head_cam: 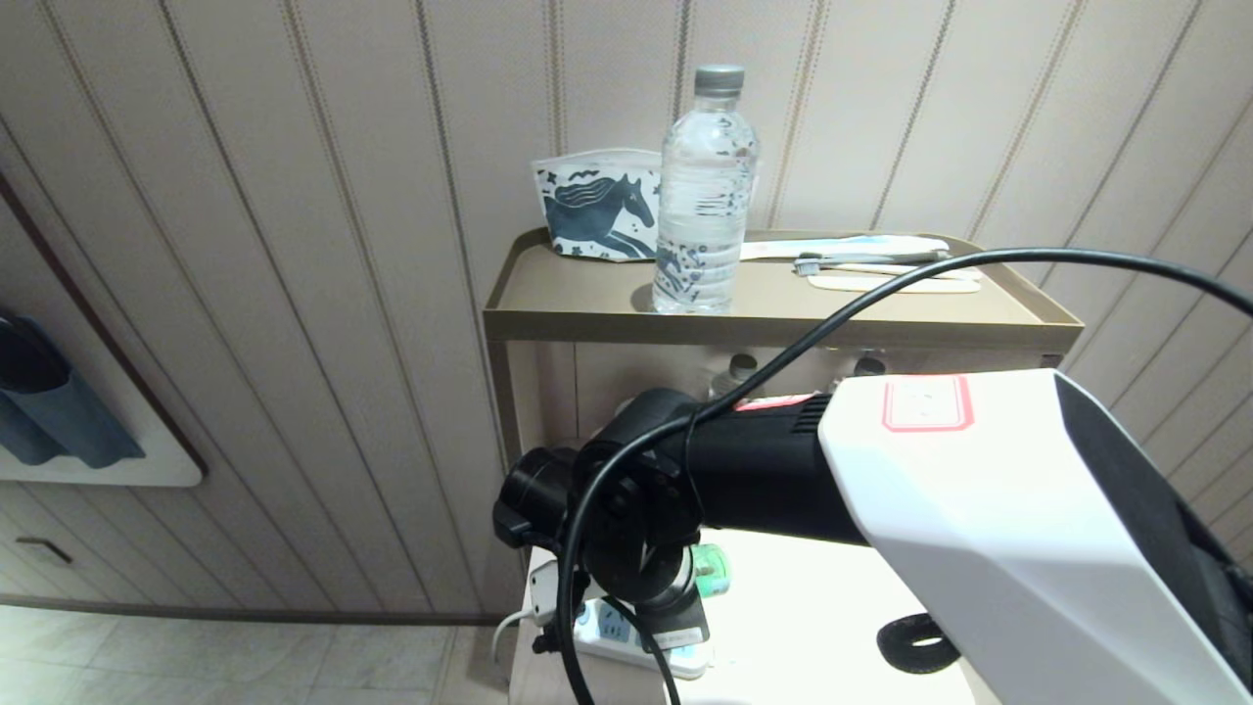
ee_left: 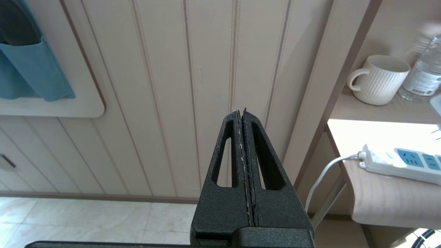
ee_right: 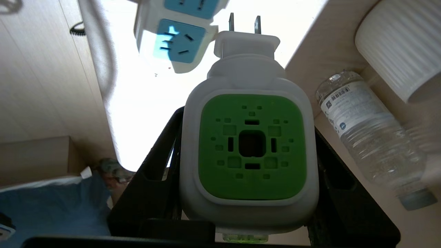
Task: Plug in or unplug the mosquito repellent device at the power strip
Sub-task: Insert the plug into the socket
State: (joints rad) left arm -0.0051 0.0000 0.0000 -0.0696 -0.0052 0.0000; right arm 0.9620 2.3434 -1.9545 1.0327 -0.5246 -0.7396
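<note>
**A:** Where's the mosquito repellent device (ee_right: 248, 148) right now?

**B:** Pinched in the right claw (ee_right: 248, 193), one black finger on each side of the white body. Its two prongs (ee_right: 244, 23) are bare and point away from the claw, toward the power strip (ee_right: 179, 36). They're near the strip but not in any socket.

**A:** And the strip itself?

**B:** Ahead of the claw and off to one side of the prongs, lying on the bright white shelf (head_cam: 812, 627). The end socket panel (ee_right: 179, 42) sits skewed to the prong line, so nothing is lined up yet.

**A:** So what could go wrong?

**B:** I'd say the main danger is a missed insertion. If the claw pushes forward without squaring the prongs to the slots, they may hit the plastic face and shove the strip along the shelf, since nothing holds it down. The body could also twist between the fingers under that push.

**A:** Anything close by to knock?

**B:** A clear water bottle (ee_right: 368, 134) and a ribbed white mug (ee_right: 399, 44) stand to the other side of the claw from the strip. A wide swing while correcting could clip them. The strip's cord (ee_left: 324, 172) hangs off the shelf edge and could snag.

**A:** The other arm?

**B:** The left claw (ee_left: 243, 113) is parked well away, facing the panelled wall (ee_left: 165, 86), fingers pressed together, holding nothing.
</note>
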